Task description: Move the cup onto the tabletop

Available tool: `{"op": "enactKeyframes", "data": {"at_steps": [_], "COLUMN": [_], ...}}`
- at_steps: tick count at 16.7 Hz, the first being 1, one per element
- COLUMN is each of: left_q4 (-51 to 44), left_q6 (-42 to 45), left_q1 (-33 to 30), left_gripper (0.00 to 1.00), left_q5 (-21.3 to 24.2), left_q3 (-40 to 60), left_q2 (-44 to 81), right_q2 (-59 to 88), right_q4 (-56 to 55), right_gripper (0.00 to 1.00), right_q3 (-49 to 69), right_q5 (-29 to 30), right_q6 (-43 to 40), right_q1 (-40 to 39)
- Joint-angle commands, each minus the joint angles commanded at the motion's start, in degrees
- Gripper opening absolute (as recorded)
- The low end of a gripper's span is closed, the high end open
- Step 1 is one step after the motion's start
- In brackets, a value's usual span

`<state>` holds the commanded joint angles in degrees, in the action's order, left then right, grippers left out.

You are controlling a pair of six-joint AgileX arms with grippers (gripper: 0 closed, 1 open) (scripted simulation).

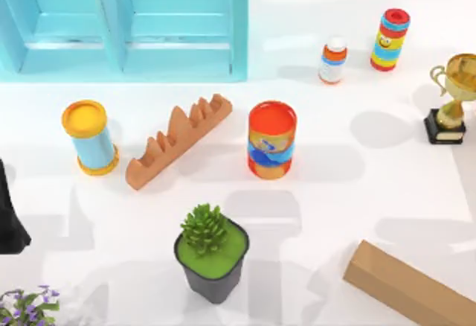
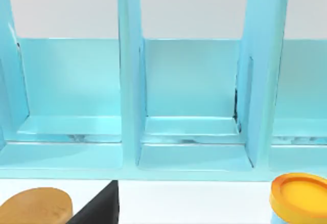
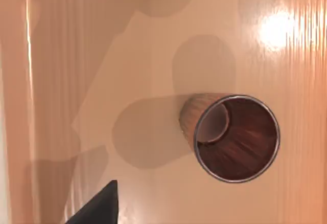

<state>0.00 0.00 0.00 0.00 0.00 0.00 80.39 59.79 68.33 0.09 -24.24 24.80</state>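
Cup (image 3: 236,138) stands upright on a tan wooden surface (image 3: 102,70), seen from right above, its mouth facing the right wrist cam. One dark finger (image 3: 99,206) of right tool shows near it, not touching; can't tell if spread or pressed together. Left arm (image 1: 9,214) sits at desk's (image 1: 357,192) left edge, facing the turquoise cabinet (image 2: 189,106); its tool state: can't tell.

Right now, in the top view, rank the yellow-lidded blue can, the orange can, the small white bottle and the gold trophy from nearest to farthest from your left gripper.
From the left gripper at the table's left edge:
1. yellow-lidded blue can, left side.
2. orange can, centre.
3. small white bottle, back right.
4. gold trophy, far right edge.
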Motion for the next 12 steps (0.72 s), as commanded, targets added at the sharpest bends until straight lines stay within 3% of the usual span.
{"op": "enactKeyframes", "data": {"at_steps": [6,12], "left_q4": [0.0,0.0], "left_q6": [0.0,0.0], "left_q1": [0.0,0.0], "left_gripper": [1.0,1.0], "left_q5": [0.0,0.0], "left_q3": [0.0,0.0], "left_q2": [0.0,0.0], "right_q2": [18.81,21.01], "right_q4": [14.71,16.58], "right_gripper": [1.0,1.0], "right_q3": [16.97,19.2], "right_q5": [-0.09,-0.13], "right_q6": [-6.03,-6.79], "right_q1": [6.22,6.98]}}
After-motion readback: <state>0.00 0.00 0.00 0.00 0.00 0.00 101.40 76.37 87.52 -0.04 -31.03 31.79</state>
